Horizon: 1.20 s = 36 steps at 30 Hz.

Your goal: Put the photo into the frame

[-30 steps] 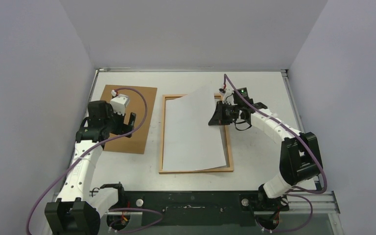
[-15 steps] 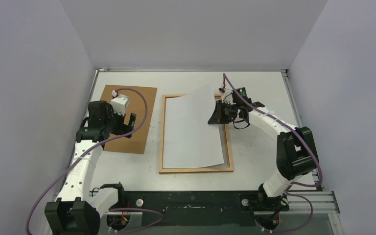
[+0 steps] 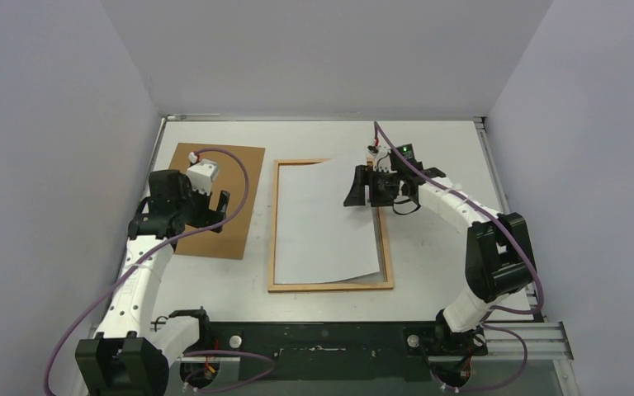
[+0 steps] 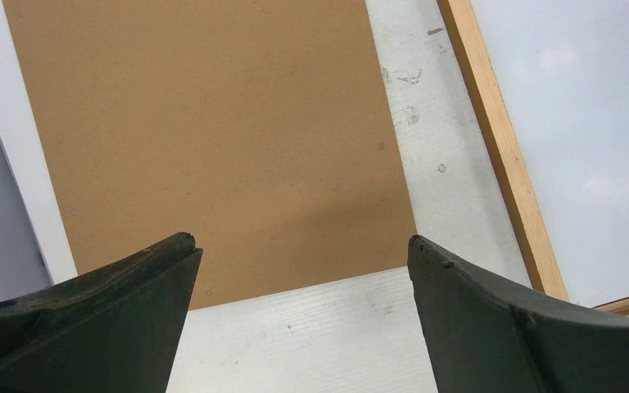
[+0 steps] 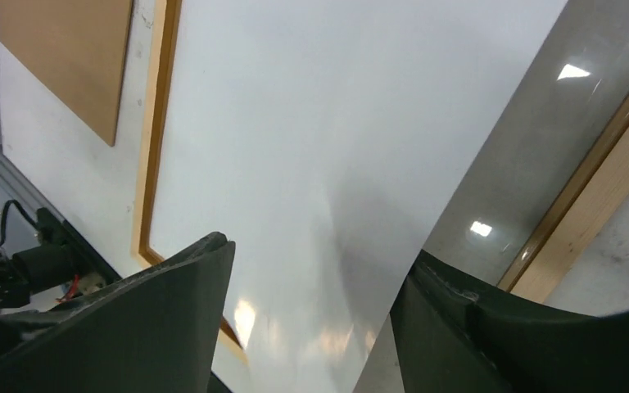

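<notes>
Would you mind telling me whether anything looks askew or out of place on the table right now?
Yes: the photo lies white side up in the frame, but rotated slightly. Its far right corner reaches past the frame's far rail beside the right gripper, so it is not seated flat.

no writing, label, brand, number or sign can be read in any view. the photo [image 3: 326, 223] shows only its plain white back, and the brown backing sheet [image 3: 231, 243] beside the frame [image 3: 273, 223] is bare fibreboard.
</notes>
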Motion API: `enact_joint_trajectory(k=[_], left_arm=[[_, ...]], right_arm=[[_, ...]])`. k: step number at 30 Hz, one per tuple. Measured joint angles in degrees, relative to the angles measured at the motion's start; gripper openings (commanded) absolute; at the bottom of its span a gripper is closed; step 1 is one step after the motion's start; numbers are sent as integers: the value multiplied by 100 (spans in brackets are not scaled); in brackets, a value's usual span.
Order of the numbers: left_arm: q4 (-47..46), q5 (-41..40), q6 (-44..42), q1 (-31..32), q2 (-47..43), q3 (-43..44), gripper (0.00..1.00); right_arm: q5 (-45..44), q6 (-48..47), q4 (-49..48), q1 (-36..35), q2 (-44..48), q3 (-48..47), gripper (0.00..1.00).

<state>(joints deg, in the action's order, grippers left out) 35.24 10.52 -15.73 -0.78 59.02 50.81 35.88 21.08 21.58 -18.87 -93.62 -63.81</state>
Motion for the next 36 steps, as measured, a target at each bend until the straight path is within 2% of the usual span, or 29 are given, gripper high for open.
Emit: enact_joint_trajectory(k=[1, 2, 3, 12, 18, 27, 31, 36], left_arm=[[0, -2, 0, 0, 0, 0, 100], [2, 0, 0, 0, 0, 0, 100], [2, 2, 0, 0, 0, 0, 100], [2, 4, 0, 0, 4, 0, 100], [7, 7, 4, 0, 9, 0, 97], [57, 4, 33, -9, 201, 0, 96], [131, 26, 35, -177, 354, 42, 96], [111, -17, -68, -723, 863, 332, 98]], right_arm=[[-85, -33, 57, -22, -7, -74, 98], [-168, -68, 120, -46, -20, -160, 91], [-256, -83, 164, -76, -37, -243, 90], [-1268, -310, 732, -304, -76, -516, 90], [-2358, -358, 1099, -337, -70, -557, 90], [-3366, -214, 1198, -529, 282, -562, 90], [-3683, 22, 1261, -914, 332, -811, 90], [-3904, 428, 960, -1891, 319, -1292, 90]])
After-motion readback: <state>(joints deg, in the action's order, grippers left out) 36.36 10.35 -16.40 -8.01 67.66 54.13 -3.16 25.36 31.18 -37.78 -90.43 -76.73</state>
